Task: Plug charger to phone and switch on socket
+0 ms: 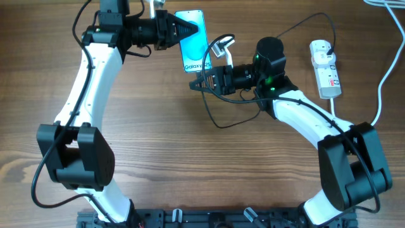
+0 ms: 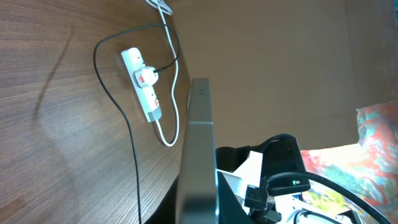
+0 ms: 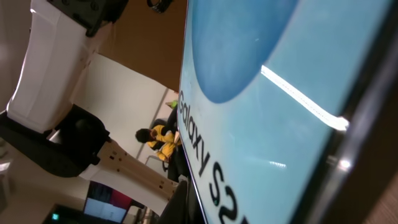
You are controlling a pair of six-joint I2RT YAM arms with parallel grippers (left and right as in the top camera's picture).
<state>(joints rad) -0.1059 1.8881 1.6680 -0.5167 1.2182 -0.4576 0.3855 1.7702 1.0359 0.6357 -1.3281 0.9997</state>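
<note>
My left gripper [image 1: 179,30] is shut on the top end of the phone [image 1: 193,39] and holds it at the far middle, cyan screen up, white text strip towards the right arm. In the left wrist view the phone [image 2: 199,143] shows edge-on. My right gripper [image 1: 197,83] is just below the phone's text end, fingers closed to a point on the charger, whose black cable [image 1: 218,123] loops back to the socket [image 1: 325,68]; the plug tip itself is hidden. The phone's screen [image 3: 280,93] fills the right half of the right wrist view.
The socket also shows in the left wrist view [image 2: 144,84], with a plug in it and red marks by its switches. Its thick white cord [image 1: 383,82] runs off the far right. The charger cable [image 2: 134,155] lies across the wooden table [image 1: 190,164].
</note>
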